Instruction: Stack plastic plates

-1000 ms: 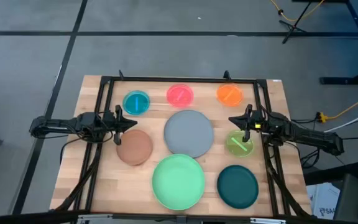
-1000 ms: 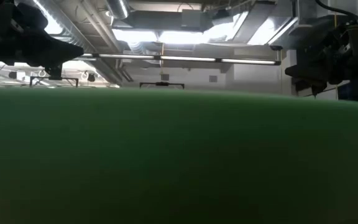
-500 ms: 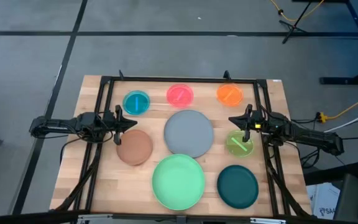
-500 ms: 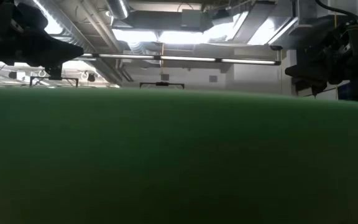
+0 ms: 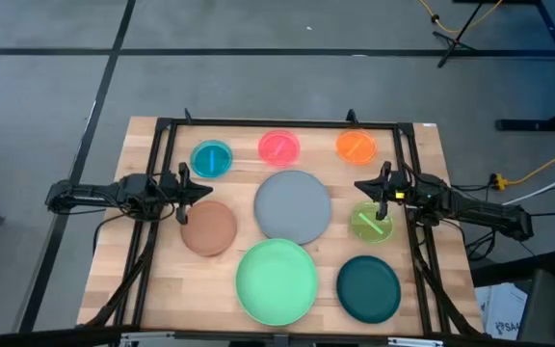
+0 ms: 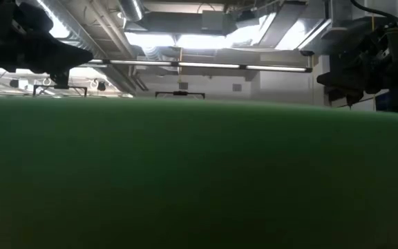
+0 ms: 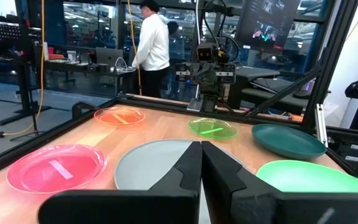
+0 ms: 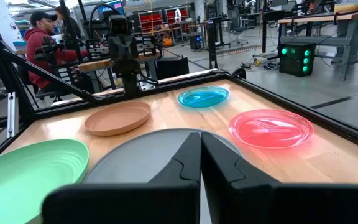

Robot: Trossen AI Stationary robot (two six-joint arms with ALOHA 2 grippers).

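Observation:
Eight plates lie apart on the wooden table, each flat on its base. The grey plate (image 5: 292, 204) is in the middle, with the mint green plate (image 5: 277, 280) near it and the dark teal plate (image 5: 368, 288) to its right. The brown plate (image 5: 208, 227) is at the left and the lime plate (image 5: 371, 222) at the right. The blue plate (image 5: 211, 159), pink plate (image 5: 278, 147) and orange plate (image 5: 356, 146) stand along the far side. My left gripper (image 5: 208, 190) is shut and empty, above the brown plate's far edge. My right gripper (image 5: 359, 186) is shut and empty, above the lime plate's far edge.
A black frame (image 5: 287, 124) runs around the table's far and side edges. The mint green plate fills the lower part of the low view (image 6: 199, 180). People stand in the room beyond the table, one in the left wrist view (image 7: 151, 43) and two in the right wrist view (image 8: 42, 46).

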